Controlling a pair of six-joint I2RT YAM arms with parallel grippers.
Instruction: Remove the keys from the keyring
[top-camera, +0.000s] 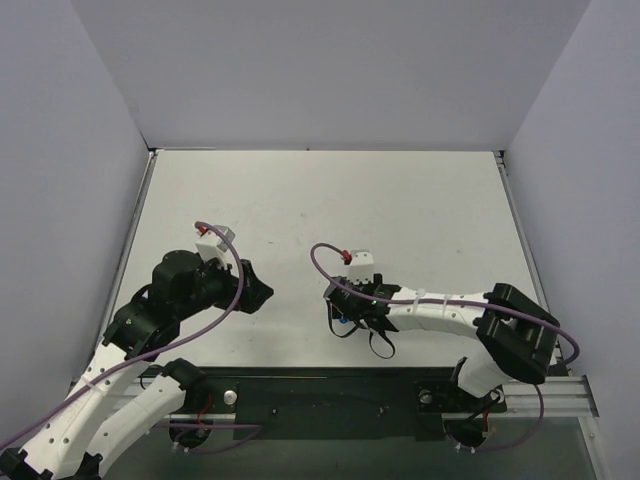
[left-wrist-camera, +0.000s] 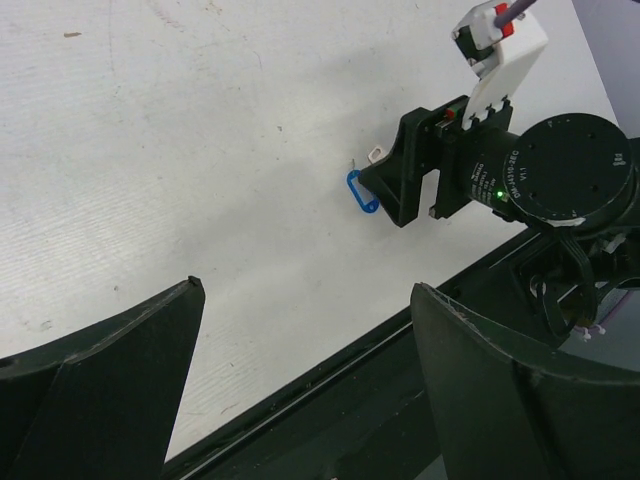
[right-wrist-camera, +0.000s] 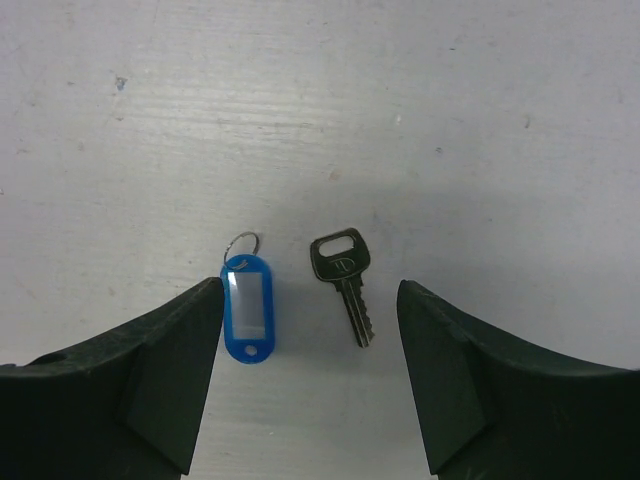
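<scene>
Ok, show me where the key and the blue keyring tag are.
key (right-wrist-camera: 340, 264): right wrist view, on its head.
blue keyring tag (right-wrist-camera: 247, 300): right wrist view, on its clear window.

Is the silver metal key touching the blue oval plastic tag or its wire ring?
Apart. The right wrist view shows a strip of white table between the silver metal key and the blue oval plastic tag with its ring.
</scene>
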